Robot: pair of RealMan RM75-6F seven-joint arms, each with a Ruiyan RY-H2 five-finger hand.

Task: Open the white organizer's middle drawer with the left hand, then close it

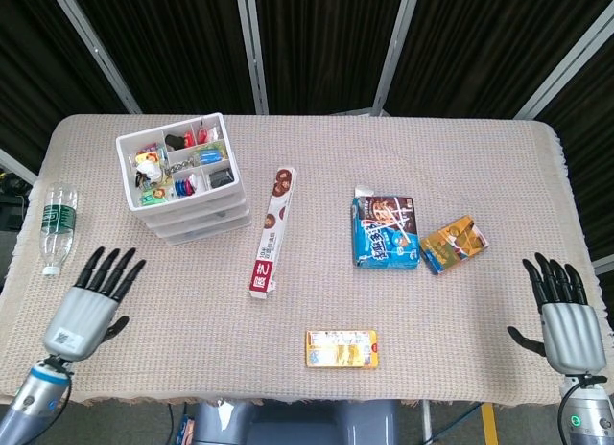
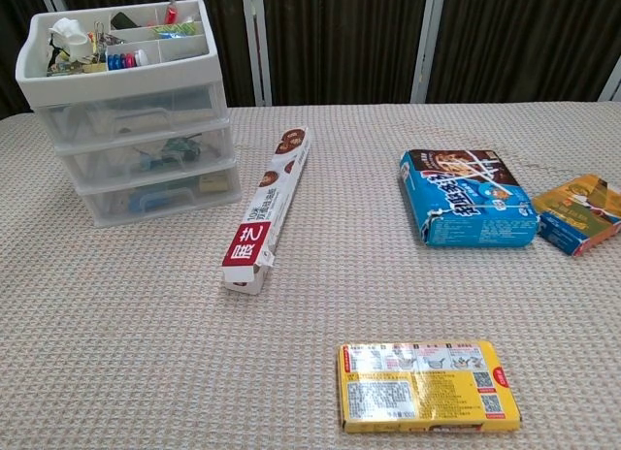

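white organizer (image 1: 184, 179) | back-left of worktop (image 1: 460, 311), middle drawer (image 2: 155, 155) flush with the stack, front facing the robot | left hand (image 1: 88, 306) spread, empty, near left front edge; organizer lies ahead and to its right, well apart | right hand (image 1: 564, 316) spread, empty, far right, much farther off | judged: drawer closed

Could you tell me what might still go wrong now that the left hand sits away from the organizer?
1. The left hand lies open near the plastic bottle; a careless sweep could send the bottle rolling.
2. The white organizer carries loose items in its open top tray; any bump on another approach might spill them.
3. The middle drawer looks flush, yet whether it is fully seated cannot be told.
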